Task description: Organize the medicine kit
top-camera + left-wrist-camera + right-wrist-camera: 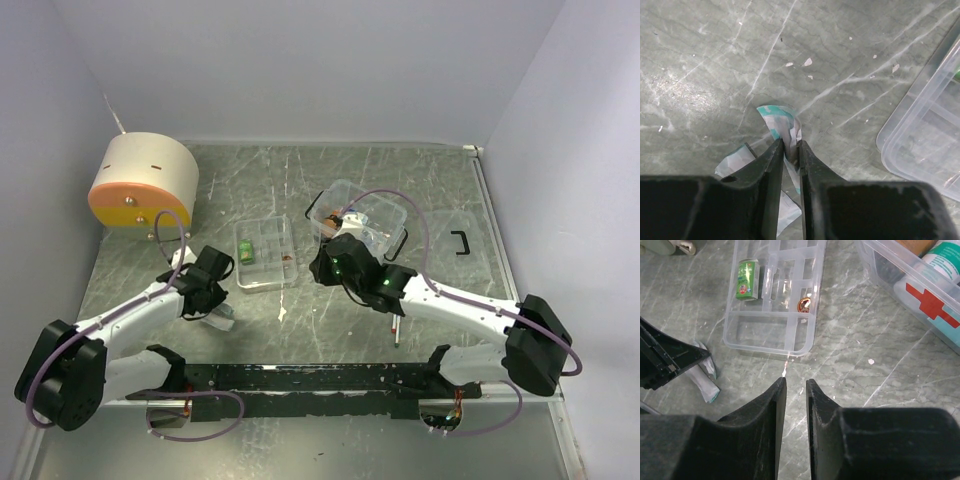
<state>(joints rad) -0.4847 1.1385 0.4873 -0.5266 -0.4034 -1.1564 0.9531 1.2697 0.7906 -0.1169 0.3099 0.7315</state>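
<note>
The medicine kit [372,214], a clear box with a red cross [926,301], stands at mid table with items inside. Its clear compartment tray [266,272] lies to the left and holds a small green packet [746,280] and a round brown item [804,303]. My left gripper [791,146] is low over the table, left of the tray, shut on a white-and-teal sachet [781,121]. A second sachet [735,161] lies under it. My right gripper [795,384] hovers between tray and box with its jaws slightly apart and nothing between them.
A round beige-and-orange drum [140,180] stands at the back left. A clear lid with a black handle [460,241] lies right of the box. A thin white stick [397,331] lies by the right arm. The tray's corner [927,135] is near my left gripper.
</note>
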